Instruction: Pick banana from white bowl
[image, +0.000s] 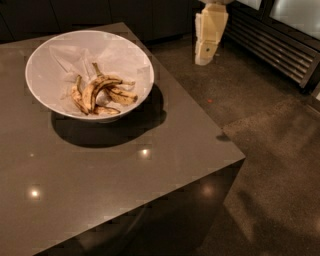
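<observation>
A large white bowl (45, 52) lined with crumpled white paper stands on the far left part of a dark grey table (125, 170). Several overripe bananas lie in it. The plumpest, yellowest banana (91, 93) curves through the middle of the pile, with thinner, darker ones beside it. My gripper (204, 59) hangs at the top of the view, to the right of the bowl and beyond the table's right edge, above the floor. It is well apart from the bowl.
The table's right edge and near corner (239, 159) drop to a speckled floor (270, 125). A slatted metal unit (280, 45) runs along the far right. Dark cabinets (100, 12) stand behind the table.
</observation>
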